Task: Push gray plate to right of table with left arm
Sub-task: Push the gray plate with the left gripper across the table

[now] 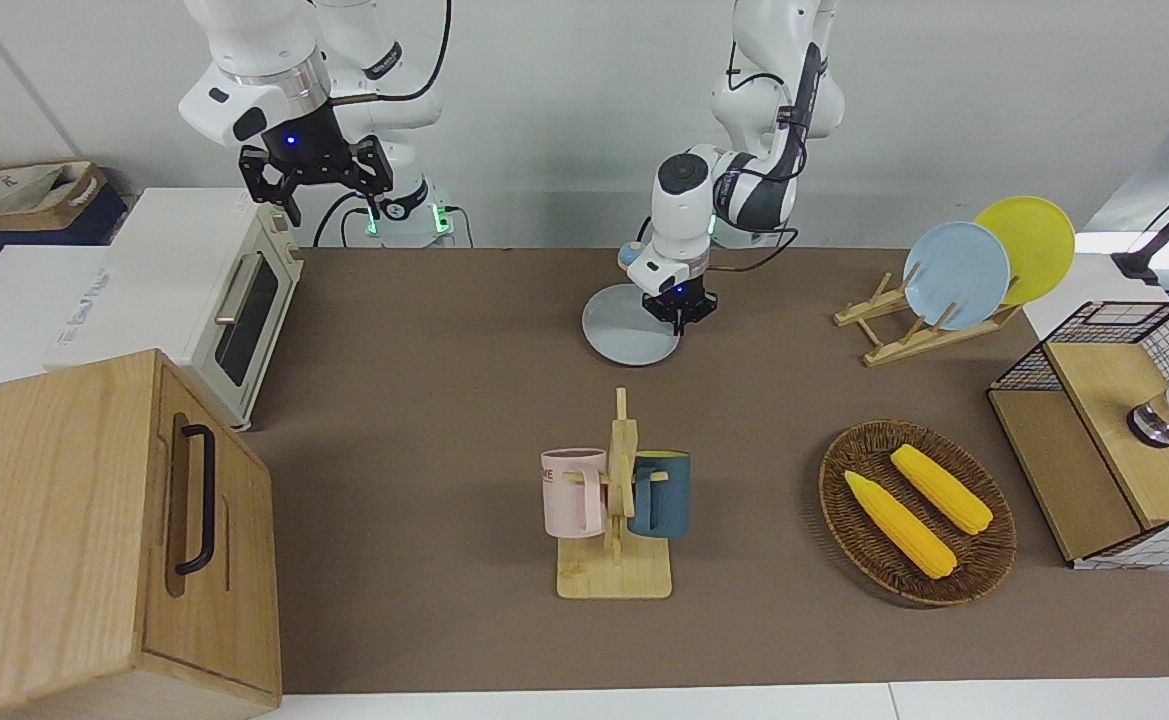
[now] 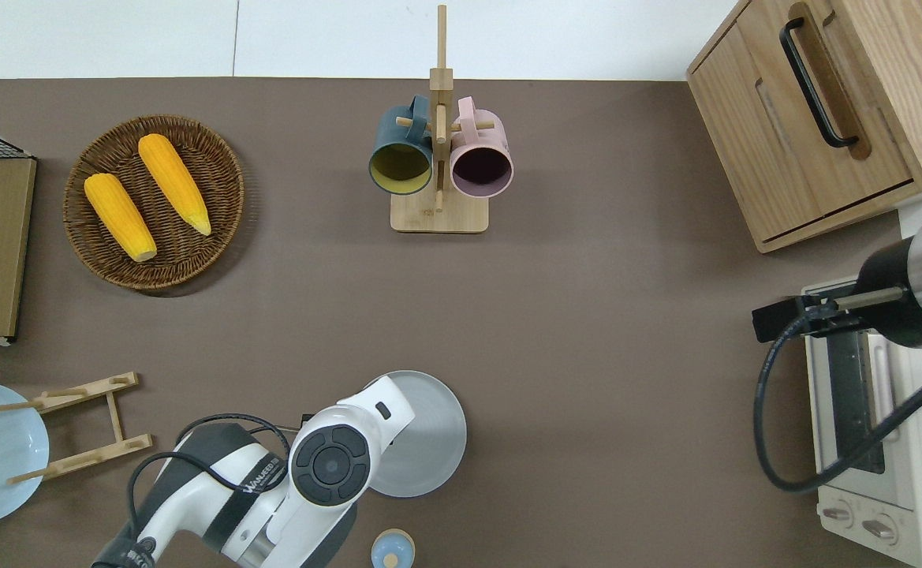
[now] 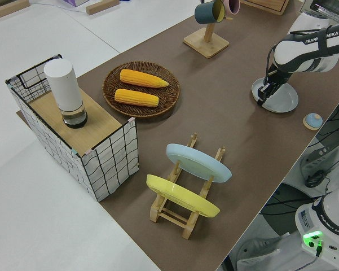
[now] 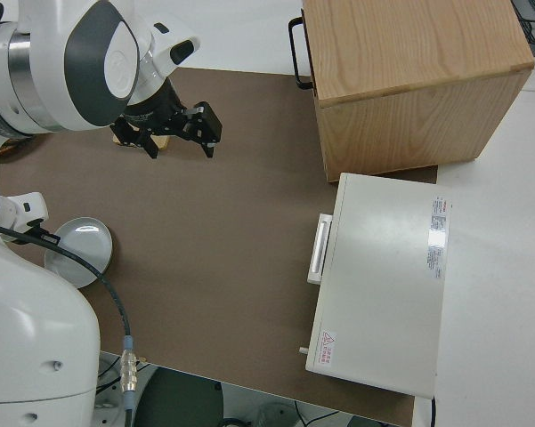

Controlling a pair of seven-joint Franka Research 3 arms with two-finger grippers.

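The gray plate lies flat on the brown table, on the robots' half near the middle. My left gripper is down at the plate's rim on the side toward the left arm's end of the table, fingers closed on the rim. In the overhead view the left arm's wrist hides that gripper and part of the plate. The right arm is parked, its gripper open and empty.
A mug rack with two mugs stands farther from the robots than the plate. At the left arm's end are a basket of corn, a plate rack and a wire shelf. At the right arm's end are a toaster oven and a wooden cabinet.
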